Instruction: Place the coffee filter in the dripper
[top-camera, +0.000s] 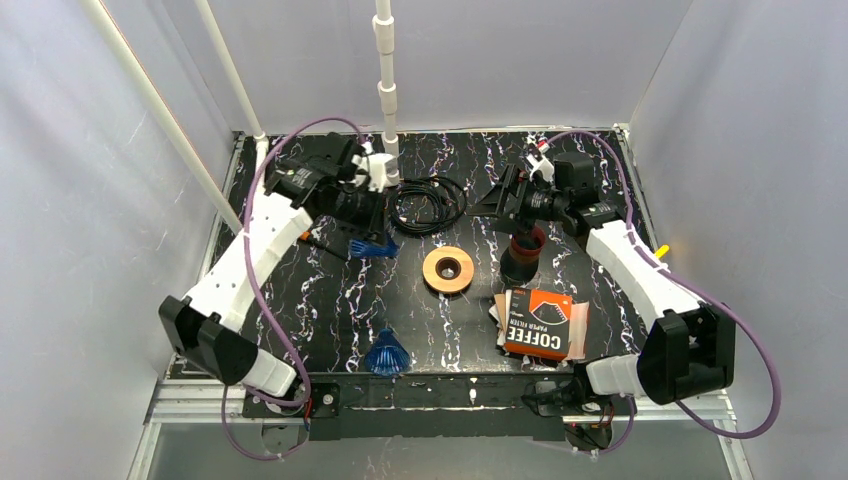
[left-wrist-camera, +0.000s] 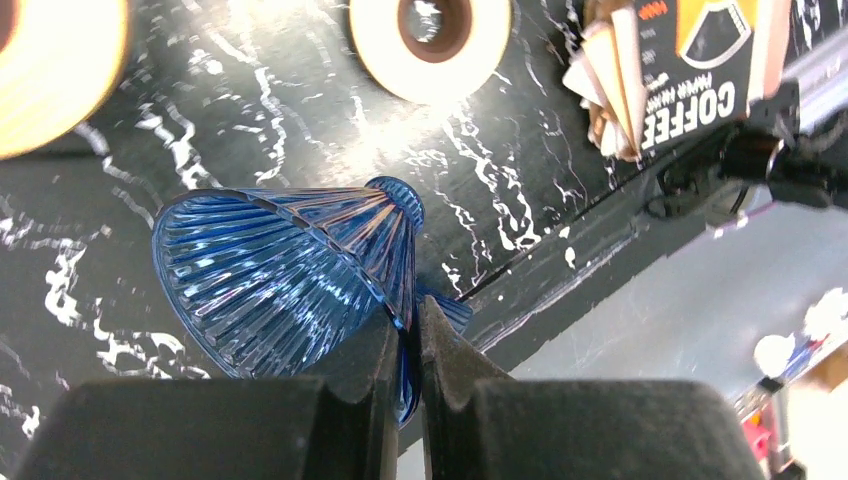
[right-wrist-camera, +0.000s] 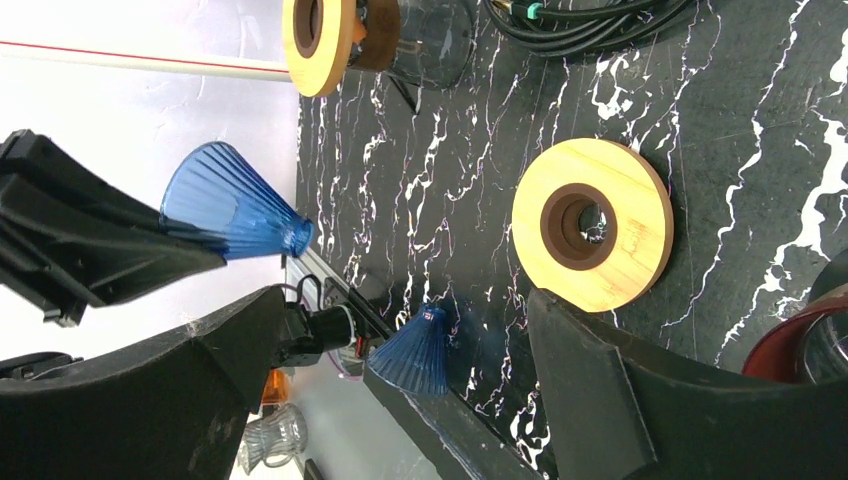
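My left gripper (top-camera: 366, 236) is shut on the rim of a blue ribbed dripper cone (top-camera: 377, 246), held on its side above the table's left middle. In the left wrist view the fingers (left-wrist-camera: 370, 370) pinch the cone's (left-wrist-camera: 270, 275) wall. A second blue cone (top-camera: 388, 352) lies at the front edge and shows in the right wrist view (right-wrist-camera: 415, 352). The coffee filter packet (top-camera: 540, 322) lies front right, with paper filters (left-wrist-camera: 605, 90) fanning out of it. My right gripper (top-camera: 497, 200) is open and empty (right-wrist-camera: 405, 300), above the table just right of its middle.
A round wooden ring (top-camera: 447, 269) lies at the table's centre. A dark red cup (top-camera: 523, 250) stands just below my right gripper. A black cable coil (top-camera: 428, 203) lies at the back. A glass vessel with a wooden collar (right-wrist-camera: 320, 40) sits near the left arm.
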